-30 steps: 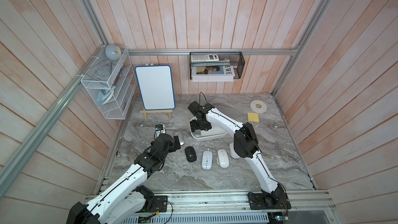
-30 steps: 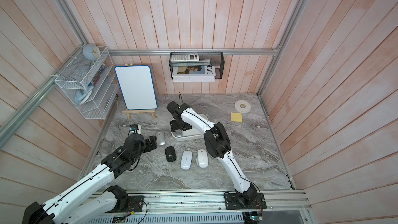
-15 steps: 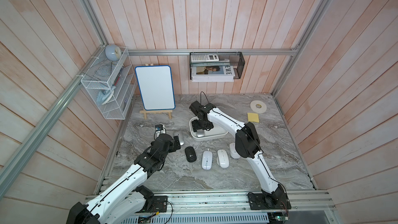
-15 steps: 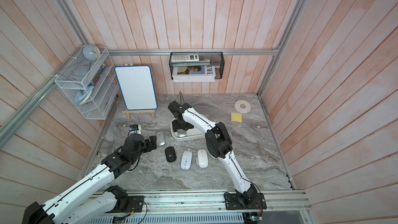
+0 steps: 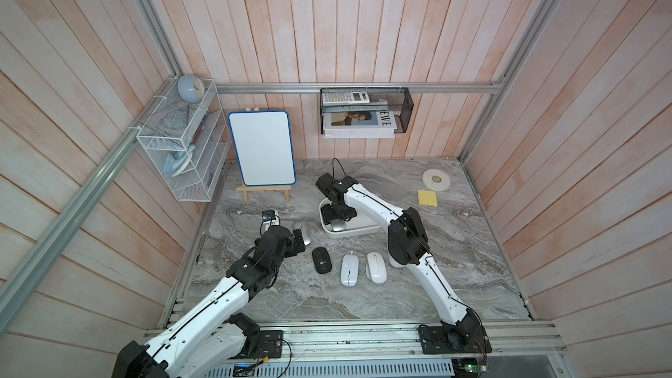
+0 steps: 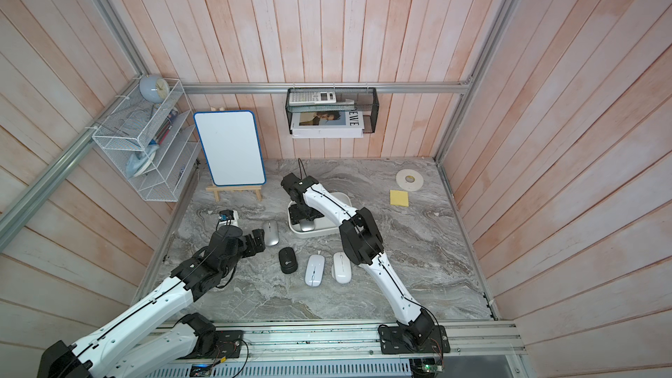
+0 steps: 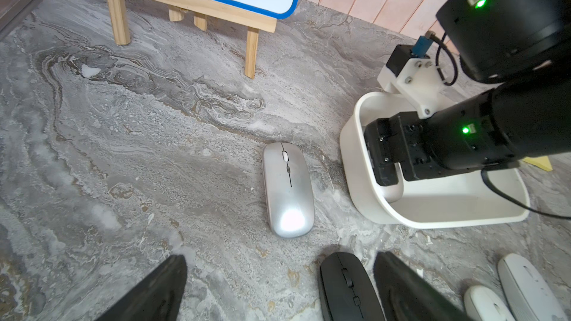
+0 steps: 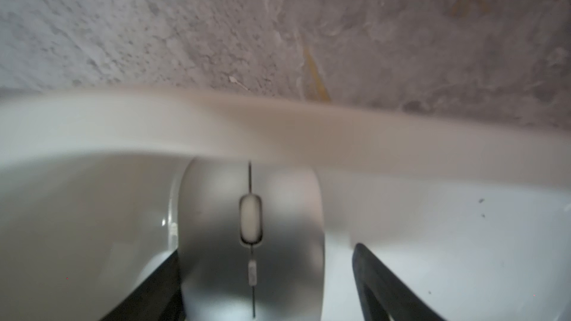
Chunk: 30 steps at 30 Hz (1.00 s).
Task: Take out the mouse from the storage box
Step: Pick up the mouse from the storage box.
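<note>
The mouse [image 8: 216,242] is lying in the storage box [image 5: 360,229], mid-frame in a top view; the right end effector [image 8: 265,251] is straddling it, half-wide, not gripping. The left end effector [image 7: 279,259] is gaping wide.

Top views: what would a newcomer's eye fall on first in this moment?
The right end effector reaches down into the white storage box mid-table, its fingers either side of a silver mouse. Next comes the row of mice on the marble table nearer the arm bases: a second silver mouse, a black mouse and two white mice. The open left end effector sits beside that row.
</note>
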Each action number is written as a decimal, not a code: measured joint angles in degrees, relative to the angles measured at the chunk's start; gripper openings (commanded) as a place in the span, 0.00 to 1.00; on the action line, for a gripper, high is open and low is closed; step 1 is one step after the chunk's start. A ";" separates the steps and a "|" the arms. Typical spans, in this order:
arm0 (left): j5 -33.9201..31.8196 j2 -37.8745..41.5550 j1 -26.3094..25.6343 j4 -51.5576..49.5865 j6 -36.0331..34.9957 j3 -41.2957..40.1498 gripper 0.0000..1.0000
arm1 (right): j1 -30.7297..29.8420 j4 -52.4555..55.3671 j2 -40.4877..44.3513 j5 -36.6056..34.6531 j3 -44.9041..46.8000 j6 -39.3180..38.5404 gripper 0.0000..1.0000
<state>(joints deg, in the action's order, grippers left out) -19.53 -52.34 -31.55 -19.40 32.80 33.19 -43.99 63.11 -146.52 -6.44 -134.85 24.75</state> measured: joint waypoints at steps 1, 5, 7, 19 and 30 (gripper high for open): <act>0.00 -0.09 -0.02 0.13 0.00 0.00 1.00 | 0.00 -0.02 -0.09 -0.11 0.00 -0.17 0.79; 0.02 -0.66 0.00 0.57 0.00 0.00 1.00 | 0.00 0.02 -0.09 -0.85 0.00 -0.44 0.73; 0.02 -0.94 -0.02 0.76 -0.02 0.00 1.00 | 0.02 0.00 -0.09 -1.11 0.00 -0.55 0.68; 0.02 -1.66 -0.02 0.98 0.00 0.00 1.00 | 0.44 0.26 0.39 -2.27 0.37 -0.85 0.57; -0.02 -1.66 -0.02 0.98 -0.02 0.00 1.00 | 2.38 1.40 11.78 -3.17 5.92 -1.44 0.55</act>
<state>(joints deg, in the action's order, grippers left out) -19.55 -54.00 -31.57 -18.41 32.77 33.19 -41.60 64.51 -134.74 -9.61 -128.92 23.31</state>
